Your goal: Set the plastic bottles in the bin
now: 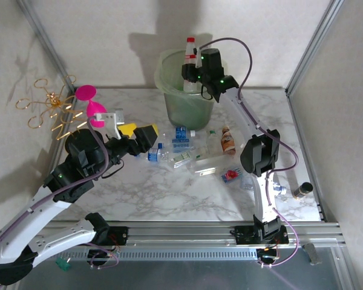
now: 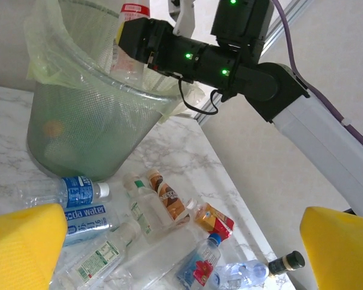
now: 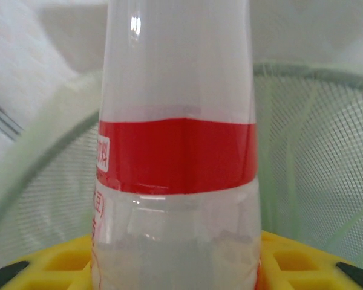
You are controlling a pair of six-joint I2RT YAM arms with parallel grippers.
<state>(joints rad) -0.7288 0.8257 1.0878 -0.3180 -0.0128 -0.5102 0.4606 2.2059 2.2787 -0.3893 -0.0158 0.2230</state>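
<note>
While your right gripper (image 1: 190, 71) clamps one bottle (image 3: 175, 151), left gripper (image 1: 139, 130) hangs open.
Long axis vertical, cap up, one bin (image 1: 175, 103) below.

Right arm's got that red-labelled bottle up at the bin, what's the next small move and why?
Probably open the right gripper: it holds the clear plastic bottle with the red label upright over the mouth of the tall pale-green translucent bin, so the bottle should drop in.

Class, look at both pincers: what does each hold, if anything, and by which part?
Right pincer: a clear red-labelled bottle, gripped on its body below the red band, over the bin. Left pincer: open, holding nothing.
</note>
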